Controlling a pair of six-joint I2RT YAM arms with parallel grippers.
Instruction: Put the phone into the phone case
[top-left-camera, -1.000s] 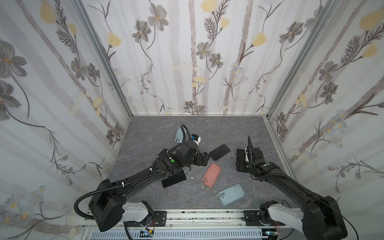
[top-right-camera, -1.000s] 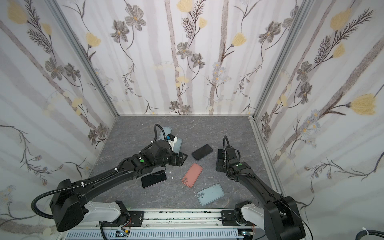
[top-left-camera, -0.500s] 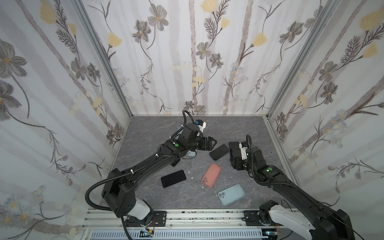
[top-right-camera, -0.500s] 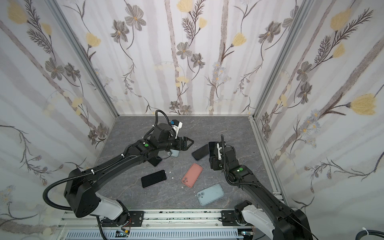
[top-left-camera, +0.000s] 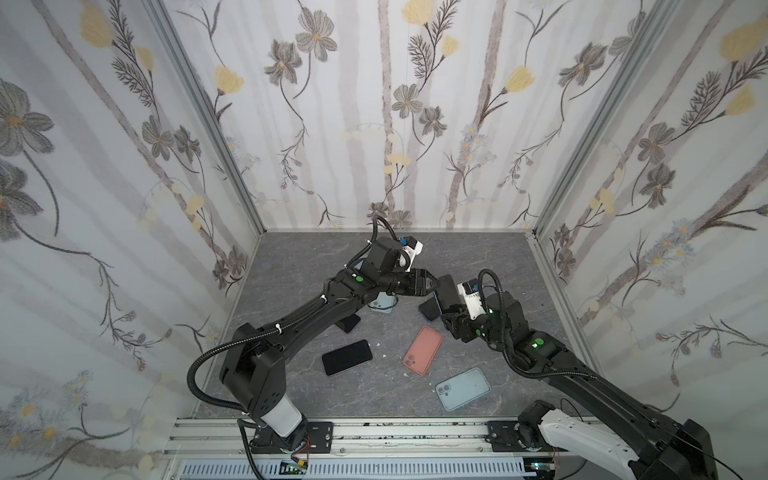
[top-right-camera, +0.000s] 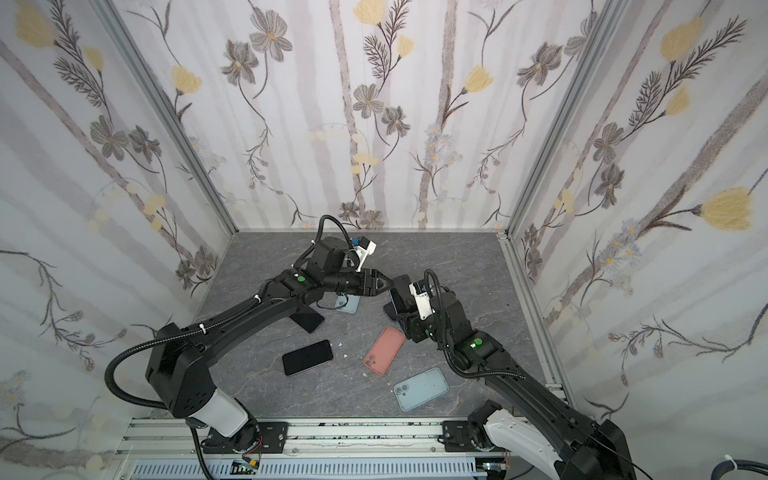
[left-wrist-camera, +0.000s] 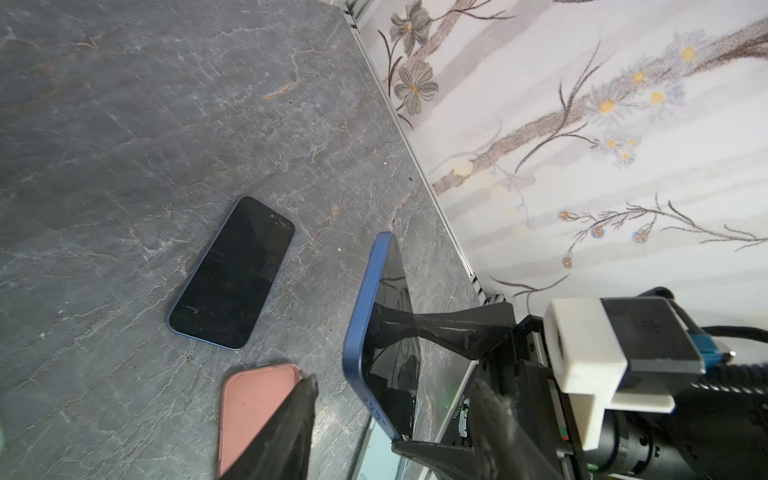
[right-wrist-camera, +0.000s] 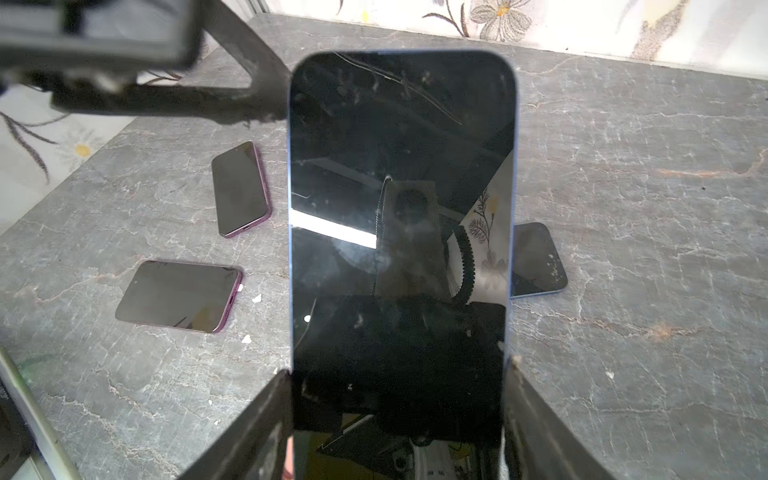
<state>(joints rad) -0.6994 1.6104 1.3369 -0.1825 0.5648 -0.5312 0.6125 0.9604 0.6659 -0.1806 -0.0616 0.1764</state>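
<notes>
Right wrist view shows the blue phone (right-wrist-camera: 401, 166) clamped between right jaws.

The glass screen of the blue phone (right-wrist-camera: 399, 187) is shining like a mirror, with dusty smudges on it. The tabletop (left-wrist-camera: 124, 104) is looking like grey stone, matt, with thin veins. The pink phone case (top-left-camera: 423, 350) is looking smooth and matt. The rail (top-left-camera: 395, 432) along the bottom edge is gleaming like bare metal. The flowery walls (top-left-camera: 374, 104) are looking soft and fuzzy.
</notes>
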